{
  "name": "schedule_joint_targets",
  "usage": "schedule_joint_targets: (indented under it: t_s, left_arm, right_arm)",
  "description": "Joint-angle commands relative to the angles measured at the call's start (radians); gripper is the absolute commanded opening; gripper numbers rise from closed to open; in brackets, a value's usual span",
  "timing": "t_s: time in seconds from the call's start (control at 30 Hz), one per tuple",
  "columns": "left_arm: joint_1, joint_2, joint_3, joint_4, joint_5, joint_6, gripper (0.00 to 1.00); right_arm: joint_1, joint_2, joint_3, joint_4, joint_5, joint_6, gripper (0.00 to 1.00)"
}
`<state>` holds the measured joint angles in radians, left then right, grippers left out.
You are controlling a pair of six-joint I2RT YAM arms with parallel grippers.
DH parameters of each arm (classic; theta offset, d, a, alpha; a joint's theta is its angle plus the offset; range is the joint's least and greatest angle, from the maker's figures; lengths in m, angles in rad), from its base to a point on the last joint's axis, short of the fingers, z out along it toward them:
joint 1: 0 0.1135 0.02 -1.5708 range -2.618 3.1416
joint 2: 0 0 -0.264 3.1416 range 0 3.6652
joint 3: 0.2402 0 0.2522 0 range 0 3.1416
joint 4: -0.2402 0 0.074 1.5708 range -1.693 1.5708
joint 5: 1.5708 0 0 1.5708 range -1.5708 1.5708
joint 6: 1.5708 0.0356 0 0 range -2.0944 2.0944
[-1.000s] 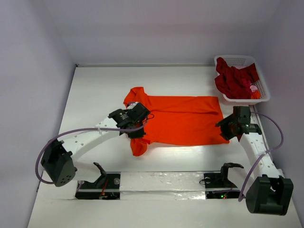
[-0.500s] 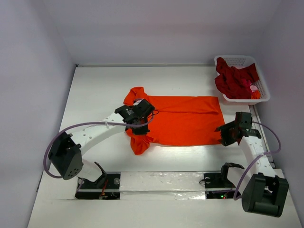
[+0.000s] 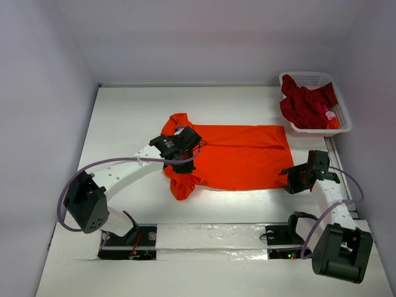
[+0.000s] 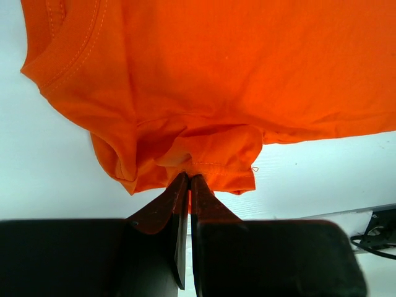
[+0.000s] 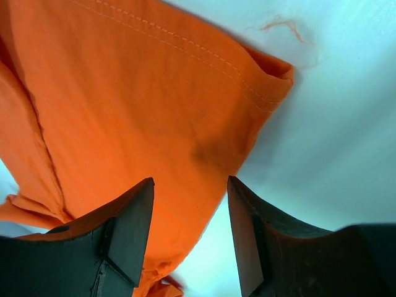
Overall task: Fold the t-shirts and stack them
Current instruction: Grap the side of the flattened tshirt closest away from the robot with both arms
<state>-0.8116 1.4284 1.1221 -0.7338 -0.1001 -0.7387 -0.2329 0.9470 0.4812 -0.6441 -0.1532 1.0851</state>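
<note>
While the orange t-shirt (image 3: 241, 156) lies spread on the table (image 3: 124, 117), the left gripper (image 4: 189, 177) pinches its bunched sleeve hem with jaws closed; the right gripper (image 5: 189, 189) hangs, jaws apart, over a hem corner. Dark red t-shirts (image 3: 304, 102) sit in the basket (image 3: 317, 130).

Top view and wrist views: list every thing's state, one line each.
orange t-shirt: spread flat, near sleeve bunched.
left gripper: jaws shut on that sleeve's hem.
right gripper: jaws open at the bottom hem corner.
white basket: upright, filled.
dark red t-shirts: crumpled inside it.
</note>
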Motion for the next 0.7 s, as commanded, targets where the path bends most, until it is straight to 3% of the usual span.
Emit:
schedule_joint_targets:
  t_s: [0.0,0.67]
  left_arm:
    - [0.012,0.003,0.056,-0.013,0.0,0.021,0.0]
    - [0.061,0.043,0.142,-0.036,0.04,0.134,0.0]
  right_arm:
    - [-0.023,-0.013,0.003,0.018,-0.028,0.041,0.56]
    - [-0.232,0.001,0.105,-0.115,0.099,0.012,0.56]
